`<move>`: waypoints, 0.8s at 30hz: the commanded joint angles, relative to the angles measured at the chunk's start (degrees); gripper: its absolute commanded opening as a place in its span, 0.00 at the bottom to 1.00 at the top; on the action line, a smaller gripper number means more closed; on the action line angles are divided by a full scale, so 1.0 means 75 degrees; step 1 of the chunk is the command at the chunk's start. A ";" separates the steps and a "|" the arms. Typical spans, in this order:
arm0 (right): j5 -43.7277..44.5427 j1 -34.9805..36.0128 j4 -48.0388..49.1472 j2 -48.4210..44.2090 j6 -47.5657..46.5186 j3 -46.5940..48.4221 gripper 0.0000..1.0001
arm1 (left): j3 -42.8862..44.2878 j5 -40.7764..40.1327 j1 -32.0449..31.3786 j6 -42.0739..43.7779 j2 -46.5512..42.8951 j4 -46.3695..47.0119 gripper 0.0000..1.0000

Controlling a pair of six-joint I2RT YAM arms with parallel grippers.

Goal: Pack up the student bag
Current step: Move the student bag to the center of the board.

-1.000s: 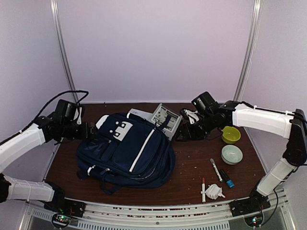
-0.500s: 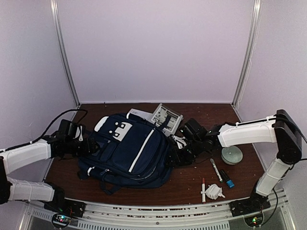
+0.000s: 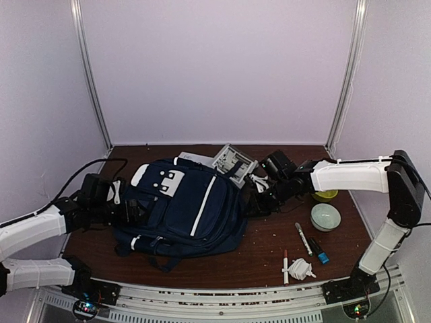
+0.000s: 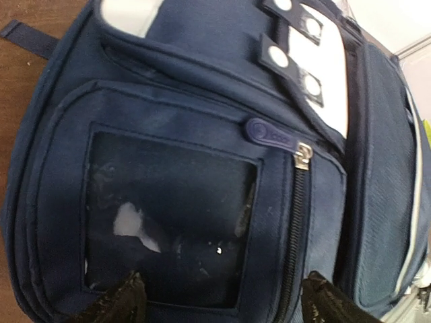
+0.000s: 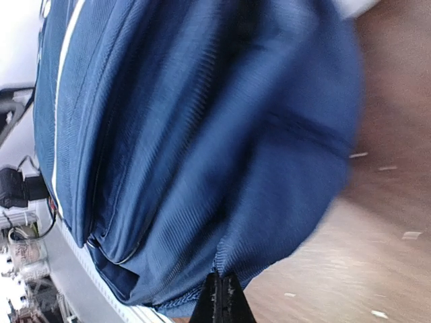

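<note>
Right end effector (image 5: 221,299) pinches shut on the student bag (image 3: 185,208); left end effector (image 4: 222,299) gapes wide over its pocket (image 4: 175,215).

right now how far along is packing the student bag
Done: nothing visibly packed; the student bag has its front pocket zipped. In hand: the left hand is open over that pocket, the right hand shut at the bag's edge. Remaining: markers, bowls and a white wad sit on the table.
</note>
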 commanded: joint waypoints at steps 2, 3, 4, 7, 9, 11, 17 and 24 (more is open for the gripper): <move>0.0683 -0.0946 -0.0507 -0.0761 -0.0852 0.0223 0.00 | 0.1508 -0.0352 -0.0085 0.0732 0.0666 -0.1683 0.95; 0.0770 -0.1052 -0.0559 -0.0808 -0.0996 0.0187 0.00 | 0.1836 -0.0731 -0.0062 0.0909 0.1020 -0.2076 0.97; 0.0910 -0.1136 -0.0659 -0.0839 -0.1149 0.0224 0.00 | 0.2059 -0.0948 0.0021 0.1061 0.1248 -0.2336 0.98; 0.1318 -0.1454 -0.1071 -0.0767 -0.1631 0.0526 0.00 | 0.2232 -0.0810 0.0313 0.1193 0.1633 -0.2335 0.98; 0.1448 -0.1706 -0.1209 -0.0660 -0.1822 0.0794 0.00 | 0.2111 -0.0622 0.0407 0.1167 0.1672 -0.2052 0.98; 0.1516 -0.1962 -0.1349 -0.0481 -0.1960 0.1176 0.00 | 0.1955 -0.0514 0.0404 0.1127 0.1664 -0.1842 0.98; 0.2100 -0.2182 -0.2184 0.0408 -0.2130 0.2634 0.11 | 0.0836 0.1103 0.0102 0.0658 0.1903 -0.0340 0.98; 0.5275 -0.0982 -0.2585 -0.0930 -0.1526 0.2379 0.46 | 0.0285 0.0777 -0.0439 0.0161 0.1841 0.0212 0.98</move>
